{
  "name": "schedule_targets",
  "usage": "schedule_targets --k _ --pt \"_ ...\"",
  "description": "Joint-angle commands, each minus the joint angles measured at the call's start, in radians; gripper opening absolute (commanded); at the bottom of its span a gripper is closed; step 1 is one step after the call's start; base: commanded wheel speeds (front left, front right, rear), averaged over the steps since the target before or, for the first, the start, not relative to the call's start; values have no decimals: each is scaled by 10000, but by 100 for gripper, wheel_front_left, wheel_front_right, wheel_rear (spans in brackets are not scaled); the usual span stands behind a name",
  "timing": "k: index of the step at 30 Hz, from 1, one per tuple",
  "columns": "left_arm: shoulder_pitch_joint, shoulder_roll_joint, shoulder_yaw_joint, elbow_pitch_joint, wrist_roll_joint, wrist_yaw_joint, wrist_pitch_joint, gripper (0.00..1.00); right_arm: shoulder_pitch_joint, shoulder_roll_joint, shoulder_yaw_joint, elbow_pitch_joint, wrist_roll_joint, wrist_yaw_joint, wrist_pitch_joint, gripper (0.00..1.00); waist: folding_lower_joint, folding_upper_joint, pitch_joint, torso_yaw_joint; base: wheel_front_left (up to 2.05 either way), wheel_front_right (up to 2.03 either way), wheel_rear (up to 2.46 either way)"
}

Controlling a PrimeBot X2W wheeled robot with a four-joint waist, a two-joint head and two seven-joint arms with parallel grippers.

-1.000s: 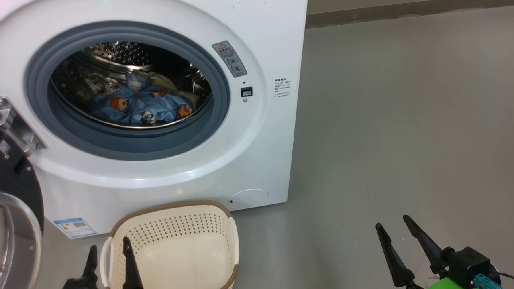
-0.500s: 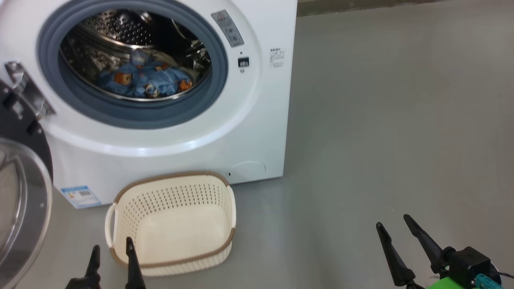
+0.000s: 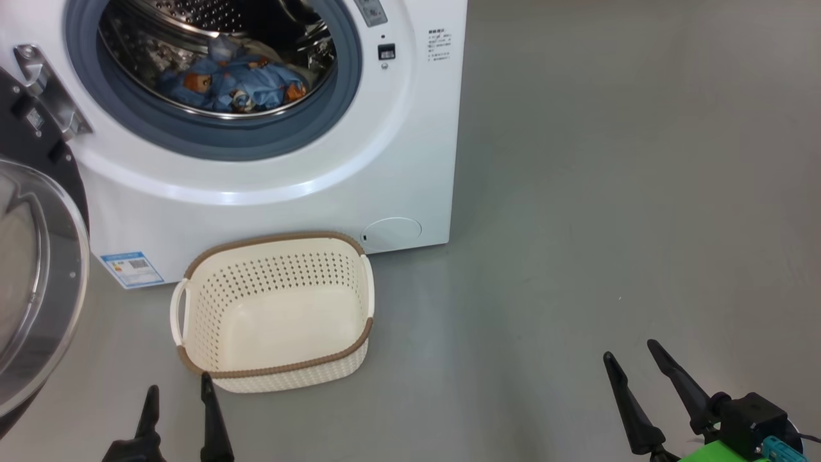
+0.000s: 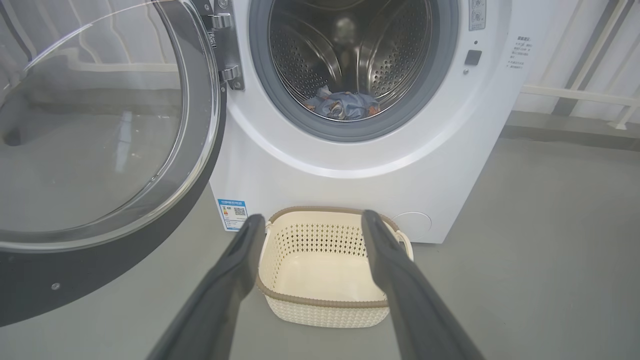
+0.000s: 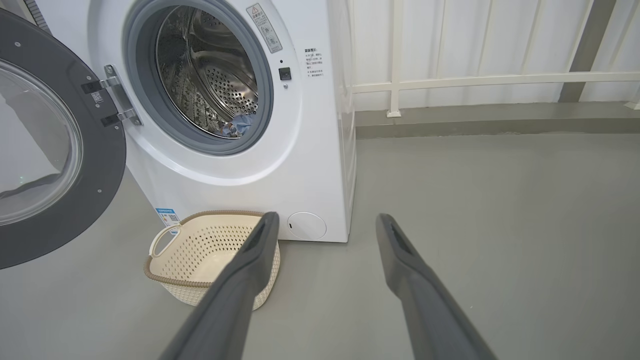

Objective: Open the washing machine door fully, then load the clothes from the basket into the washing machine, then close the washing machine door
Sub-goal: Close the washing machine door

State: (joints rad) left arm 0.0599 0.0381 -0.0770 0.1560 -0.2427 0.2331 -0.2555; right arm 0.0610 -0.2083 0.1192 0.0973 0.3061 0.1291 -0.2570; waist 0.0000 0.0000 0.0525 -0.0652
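Both grippers are hanging with fingers (image 4: 235,270) spread wide, gripping nothing. The left gripper (image 3: 178,383) is hovering near the basket (image 3: 276,239) at its 7 o'clock, the right gripper (image 3: 629,350) at the basket's 4 o'clock. The clothes (image 3: 234,83) are sitting inside the washing machine (image 3: 410,160), door (image 3: 25,128) standing open at 9 o'clock.

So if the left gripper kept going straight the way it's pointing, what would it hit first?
Probably the washing machine, passing above the basket, though the left wrist view frames the basket between the fingers of the open left gripper. The washing machine stands behind it. Depth is unclear.
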Motion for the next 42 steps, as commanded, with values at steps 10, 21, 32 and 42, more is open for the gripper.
schedule_targets --k 10,21,32,42 --pt "-610 122 261 -368 147 54 -63 100 -440 -114 114 -291 10 16 -48 100 0 0 251 119 0 0 0" --pt "-577 122 200 -498 105 76 -63 100 -500 -297 180 -313 -45 16 -48 100 0 0 121 811 0 0 0" --pt "-385 122 212 -563 59 50 -63 100 -586 -602 473 -295 -127 16 -48 100 0 0 -177 1916 0 0 0" --pt "-267 122 225 -738 5 65 -63 100 -673 -767 641 -321 -170 16 -48 100 0 0 -245 3090 0 0 0"
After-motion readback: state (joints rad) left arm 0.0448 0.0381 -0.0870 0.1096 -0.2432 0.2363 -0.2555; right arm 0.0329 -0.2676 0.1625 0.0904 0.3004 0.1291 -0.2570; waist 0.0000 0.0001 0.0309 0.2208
